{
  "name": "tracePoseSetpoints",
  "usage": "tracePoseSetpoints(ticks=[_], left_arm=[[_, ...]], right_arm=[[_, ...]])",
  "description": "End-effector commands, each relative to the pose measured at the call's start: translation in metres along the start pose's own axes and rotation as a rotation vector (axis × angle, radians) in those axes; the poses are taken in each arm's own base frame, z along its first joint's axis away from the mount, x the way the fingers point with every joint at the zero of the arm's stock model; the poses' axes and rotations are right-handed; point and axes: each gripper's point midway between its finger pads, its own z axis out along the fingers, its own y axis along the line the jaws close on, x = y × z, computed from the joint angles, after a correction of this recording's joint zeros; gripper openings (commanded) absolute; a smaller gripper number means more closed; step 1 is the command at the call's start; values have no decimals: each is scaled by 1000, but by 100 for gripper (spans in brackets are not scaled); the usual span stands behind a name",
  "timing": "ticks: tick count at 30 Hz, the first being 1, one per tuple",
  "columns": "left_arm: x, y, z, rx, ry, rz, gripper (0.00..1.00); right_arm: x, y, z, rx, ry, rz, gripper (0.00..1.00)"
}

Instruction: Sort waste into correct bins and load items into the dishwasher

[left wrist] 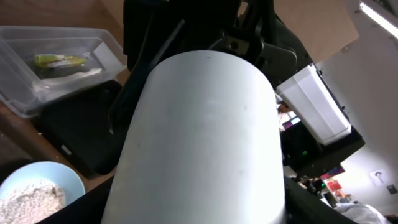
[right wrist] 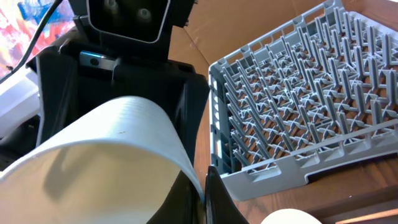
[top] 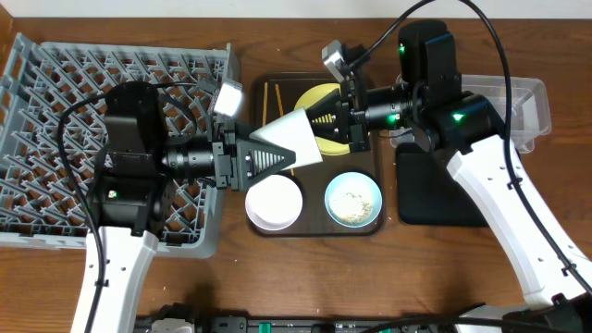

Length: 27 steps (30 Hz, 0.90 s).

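A white cup (top: 298, 137) hangs on its side over the brown serving tray (top: 370, 157), held from both ends. My left gripper (top: 282, 148) has its fingers against the cup's two sides; in the left wrist view the cup (left wrist: 199, 124) fills the space between them. My right gripper (right wrist: 205, 186) is shut on the thin rim of the cup (right wrist: 106, 155). The yellow plate (top: 324, 100) and chopsticks (top: 273, 97) lie at the tray's back. A light-blue bowl (top: 353, 199) holds crumbs. The green-yellow wrapper (left wrist: 59, 60) lies in the clear tub (left wrist: 25, 93).
A white bowl (top: 275, 201) sits on the tray's front left. The grey dish rack (top: 55, 102) fills the left of the table, close to my left arm. The black tray (top: 435, 185) lies right of the serving tray, in front of the clear tub (top: 523, 102).
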Motion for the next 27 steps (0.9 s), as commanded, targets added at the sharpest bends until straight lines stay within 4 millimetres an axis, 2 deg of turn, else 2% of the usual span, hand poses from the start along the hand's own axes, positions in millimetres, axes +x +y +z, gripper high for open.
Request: tracePoseSetpoints(ticks=[1,4,5,6,7,8,11,13,15,18,21,24,27], left_arm=[[8,-23,4,95,54,49,69],[8,-22,4,90,51,50,63],[7,-20,4,76,44,50,60],[5,-17,4,60,35,49,59],[3,-13,5,39,24,49,59],[0,-7,4,6,6,46,59],[-8,20,-5,-144,-67,-15,58],[-9,48,-22,-301,-128,-88,58],[-2,85,-54,-534,-206,-215,58],[17,123,-113,-850,-312,-381,58],[38,138,-175,-1129,-409,-511,58],[63,141,-231,-1379,-480,-620,58],[96,138,-286,-1640,-555,-773,58]], right_arm=[[1,-21,9,127,5,19,1],[1,-21,8,130,5,19,3],[1,-21,8,130,6,20,11],[2,-21,8,130,7,21,26],[2,-22,8,136,6,22,49],[2,-24,7,147,5,24,64],[2,-43,-4,253,-3,51,73],[6,-59,-18,365,-4,85,77],[14,-72,-33,481,9,123,80],[28,-82,-51,620,55,141,82],[43,-85,-58,695,105,169,82],[55,-84,-57,704,147,191,82],[61,-82,-55,700,173,198,82]])
